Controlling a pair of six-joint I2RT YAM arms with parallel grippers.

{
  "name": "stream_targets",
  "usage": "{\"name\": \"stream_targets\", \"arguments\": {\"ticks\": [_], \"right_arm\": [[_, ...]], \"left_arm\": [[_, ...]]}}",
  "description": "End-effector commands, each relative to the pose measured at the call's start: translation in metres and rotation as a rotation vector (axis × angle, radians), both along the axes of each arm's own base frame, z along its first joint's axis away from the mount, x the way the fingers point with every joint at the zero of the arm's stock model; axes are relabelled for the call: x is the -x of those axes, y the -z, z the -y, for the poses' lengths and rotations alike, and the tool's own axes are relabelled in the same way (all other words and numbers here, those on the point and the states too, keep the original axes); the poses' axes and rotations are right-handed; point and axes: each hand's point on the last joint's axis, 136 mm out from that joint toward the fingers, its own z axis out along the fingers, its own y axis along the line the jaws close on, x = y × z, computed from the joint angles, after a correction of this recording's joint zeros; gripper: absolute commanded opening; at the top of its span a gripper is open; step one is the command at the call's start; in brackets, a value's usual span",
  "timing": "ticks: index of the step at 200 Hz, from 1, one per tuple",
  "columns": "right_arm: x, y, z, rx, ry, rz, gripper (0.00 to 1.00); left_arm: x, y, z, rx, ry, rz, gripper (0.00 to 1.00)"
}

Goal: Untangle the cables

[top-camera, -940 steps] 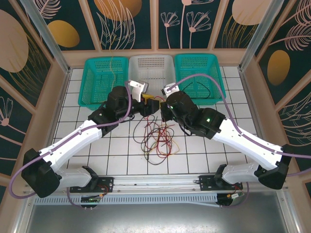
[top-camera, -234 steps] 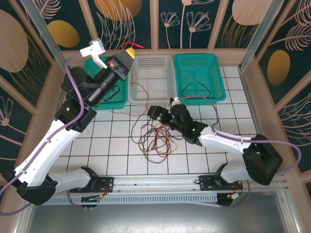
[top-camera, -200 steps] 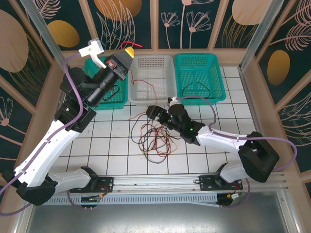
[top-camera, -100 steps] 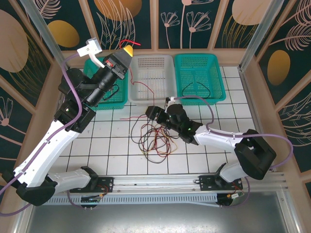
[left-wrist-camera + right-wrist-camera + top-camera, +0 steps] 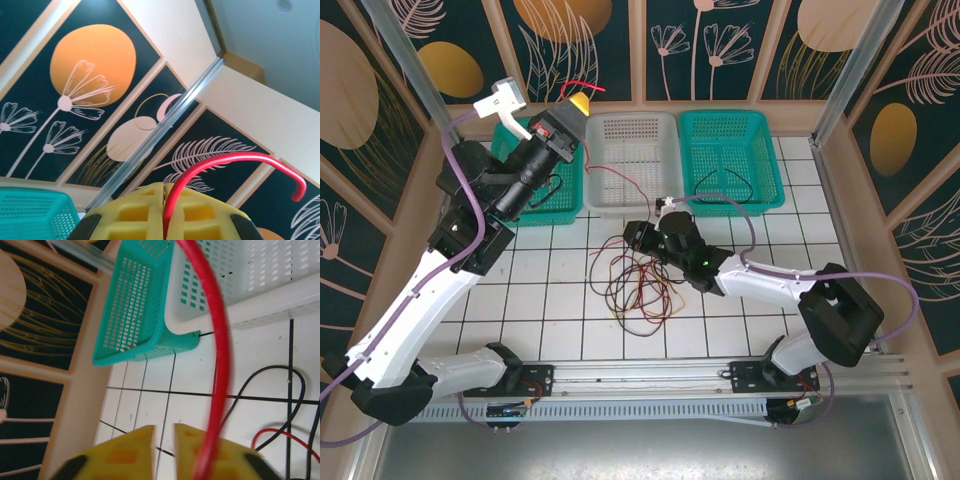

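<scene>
The cables [image 5: 638, 282] lie as a tangle of red, yellow and black wires on the white tiles. One red cable [image 5: 610, 178] climbs out of it to my left gripper [image 5: 578, 101], raised high over the left basket. That gripper [image 5: 167, 187] is shut on the red cable [image 5: 235, 159], whose free end arches out past the yellow pads. My right gripper [image 5: 632, 234] sits low at the tangle's upper edge. Its jaws [image 5: 163, 432] are nearly together with a thin bare slit; the red cable [image 5: 217, 350] crosses over the right pad [image 5: 192, 442], outside the slit.
A teal basket [image 5: 498, 165], a white basket [image 5: 632, 125] and a second teal basket [image 5: 730, 120] stand in a row at the back. The right one holds a black cable [image 5: 725, 185]. Black loops [image 5: 280, 375] lie on the tiles by the right gripper.
My right gripper's jaws have opened a little, and it edged left toward the tangle. The left gripper closed on the red cable and rose a long way.
</scene>
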Motion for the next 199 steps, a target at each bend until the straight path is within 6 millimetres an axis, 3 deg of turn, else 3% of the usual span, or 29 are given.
{"name": "stream_targets", "arguments": {"ticks": [1, 19, 50, 72, 92, 134, 157, 177, 199], "right_arm": [[0.005, -0.001, 0.000, 0.072, -0.007, 0.029, 0.05], [0.015, 0.010, 0.007, 0.170, -0.008, 0.042, 0.00], [0.039, 0.028, 0.016, 0.355, -0.053, 0.081, 0.00], [0.055, 0.038, 0.020, 0.450, -0.096, 0.100, 0.00], [0.062, 0.039, 0.023, 0.460, -0.110, 0.102, 0.00], [0.062, 0.021, 0.028, 0.432, -0.089, 0.130, 0.00], [0.061, 0.002, 0.027, 0.410, -0.089, 0.156, 0.00], [0.057, -0.020, 0.029, 0.390, -0.076, 0.178, 0.00], [0.043, -0.050, 0.039, 0.361, -0.032, 0.178, 0.00]], "left_arm": [[0.000, -0.018, -0.029, -0.007, -0.136, 0.004, 0.00], [-0.008, -0.018, -0.047, -0.037, -0.258, -0.031, 0.00], [-0.017, -0.037, -0.077, -0.075, -0.426, -0.035, 0.00], [-0.024, -0.052, -0.089, -0.085, -0.473, -0.020, 0.00], [-0.045, -0.048, -0.100, -0.074, -0.467, -0.068, 0.00], [-0.114, 0.009, -0.115, 0.007, -0.327, -0.208, 0.00], [-0.141, 0.049, -0.126, -0.064, -0.391, -0.258, 0.00], [-0.152, 0.086, -0.131, -0.096, -0.411, -0.297, 0.00], [-0.148, 0.115, -0.128, -0.080, -0.378, -0.305, 0.01]]}}
